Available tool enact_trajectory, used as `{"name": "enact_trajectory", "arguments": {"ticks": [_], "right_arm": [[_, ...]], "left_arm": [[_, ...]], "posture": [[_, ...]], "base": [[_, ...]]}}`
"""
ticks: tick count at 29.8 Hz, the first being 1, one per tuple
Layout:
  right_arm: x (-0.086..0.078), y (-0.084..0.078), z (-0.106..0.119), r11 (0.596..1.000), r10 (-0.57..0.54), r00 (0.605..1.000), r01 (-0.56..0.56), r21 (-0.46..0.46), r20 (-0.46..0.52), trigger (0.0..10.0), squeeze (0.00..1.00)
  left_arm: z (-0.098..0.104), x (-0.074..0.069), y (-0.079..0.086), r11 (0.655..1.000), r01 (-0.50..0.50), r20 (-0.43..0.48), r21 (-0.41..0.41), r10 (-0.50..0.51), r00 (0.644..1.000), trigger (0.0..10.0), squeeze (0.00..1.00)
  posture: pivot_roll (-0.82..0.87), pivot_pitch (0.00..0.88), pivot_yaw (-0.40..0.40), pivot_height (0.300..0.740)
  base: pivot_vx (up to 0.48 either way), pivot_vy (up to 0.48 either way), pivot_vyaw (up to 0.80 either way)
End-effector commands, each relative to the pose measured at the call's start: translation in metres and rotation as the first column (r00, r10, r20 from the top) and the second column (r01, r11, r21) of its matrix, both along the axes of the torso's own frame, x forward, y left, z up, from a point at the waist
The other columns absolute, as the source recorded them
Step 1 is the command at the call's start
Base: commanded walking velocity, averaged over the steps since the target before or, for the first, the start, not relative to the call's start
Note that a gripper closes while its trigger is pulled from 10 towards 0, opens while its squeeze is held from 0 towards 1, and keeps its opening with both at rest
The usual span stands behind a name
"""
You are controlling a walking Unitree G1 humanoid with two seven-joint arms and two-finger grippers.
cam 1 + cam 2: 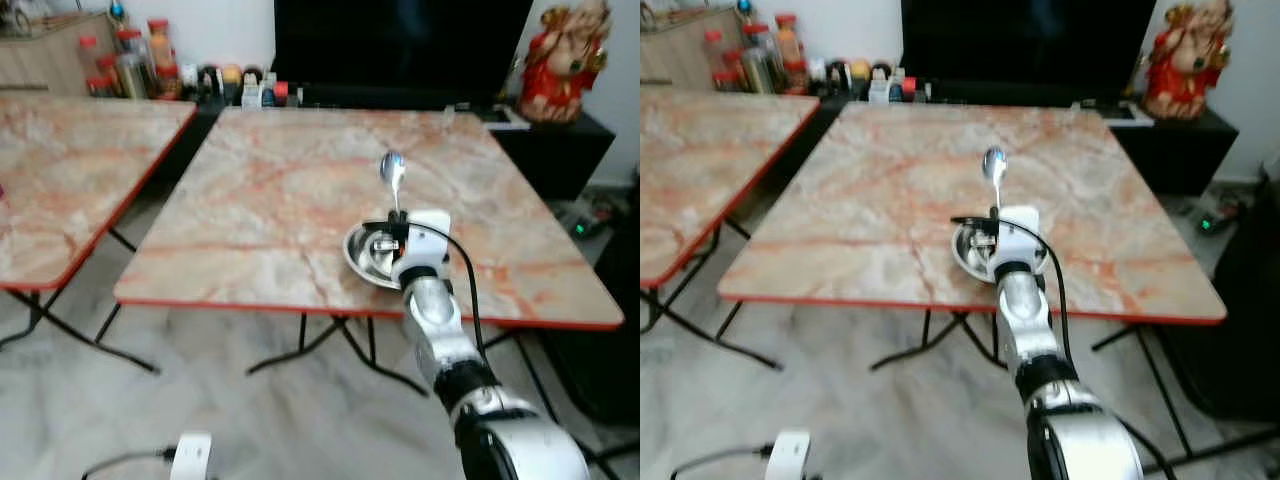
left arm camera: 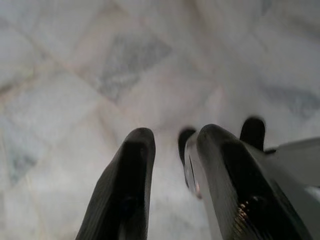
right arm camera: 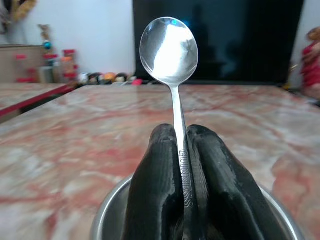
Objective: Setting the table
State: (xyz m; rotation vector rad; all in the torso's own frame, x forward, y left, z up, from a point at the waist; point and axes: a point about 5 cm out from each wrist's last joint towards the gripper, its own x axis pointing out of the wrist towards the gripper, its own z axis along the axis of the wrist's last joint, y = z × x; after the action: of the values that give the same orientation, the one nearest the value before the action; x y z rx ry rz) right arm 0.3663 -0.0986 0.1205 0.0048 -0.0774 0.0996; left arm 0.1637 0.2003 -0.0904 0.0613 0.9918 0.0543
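Note:
A steel spoon stands upright, handle down, with my right gripper shut on the handle. In the right wrist view the spoon's round end rises above the black fingers. Just under the gripper a small steel bowl sits on the marble-patterned table, near its front edge. The bowl's rim curves below the fingers. My left gripper hangs idle over the pale floor, its two fingers a little apart with nothing between them.
A second marble table stands to the left across a narrow gap. Jars and bottles line the back wall beside a black TV. A red and gold figurine sits on a black cabinet at the right.

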Motion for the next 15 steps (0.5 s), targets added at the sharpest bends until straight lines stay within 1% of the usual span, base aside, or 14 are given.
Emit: {"name": "enact_trajectory", "arguments": {"ticks": [1, 3, 9, 13, 15], "right_arm": [[0.002, -0.004, 0.006, 1.000, -0.009, 1.000, 0.009, -0.003, 0.024, 10.0, 0.00], [0.002, -0.004, 0.005, 1.000, -0.009, 1.000, 0.009, -0.003, 0.021, 10.0, 0.00], [0.001, -0.003, 0.003, 1.000, -0.007, 1.000, 0.007, -0.001, 0.017, 10.0, 0.00], [-0.001, 0.004, 0.001, 1.000, 0.015, 1.000, -0.015, -0.002, 0.009, 10.0, 0.00], [-0.003, 0.007, -0.001, 1.000, 0.023, 1.000, -0.023, -0.002, 0.005, 10.0, 0.00]], "left_arm": [[0.001, 0.003, 0.001, 1.000, 0.012, 0.007, 0.010, -0.012, 1.000, 10.0, 0.00], [0.001, 0.002, 0.001, 1.000, 0.012, 0.005, 0.011, -0.012, 1.000, 10.0, 0.00], [0.001, 0.002, 0.001, 1.000, 0.011, 0.003, 0.020, -0.011, 1.000, 10.0, 0.00], [0.001, 0.002, 0.001, 1.000, -0.003, 0.015, 0.000, 0.003, 1.000, 10.0, 0.00], [0.002, 0.003, 0.000, 1.000, 0.004, 0.025, 0.006, -0.004, 1.000, 10.0, 0.00]], "posture": [[0.02, 0.000, 0.004, 0.740], [0.02, 0.000, 0.005, 0.740], [0.02, 0.000, 0.004, 0.740], [0.02, 0.000, 0.004, 0.740], [0.02, 0.000, 0.001, 0.740]], "base": [[0.000, -0.472, 0.00], [0.000, -0.401, 0.00], [0.000, 0.000, 0.00], [0.000, 0.000, 0.00], [0.000, 0.000, 0.00]]}}
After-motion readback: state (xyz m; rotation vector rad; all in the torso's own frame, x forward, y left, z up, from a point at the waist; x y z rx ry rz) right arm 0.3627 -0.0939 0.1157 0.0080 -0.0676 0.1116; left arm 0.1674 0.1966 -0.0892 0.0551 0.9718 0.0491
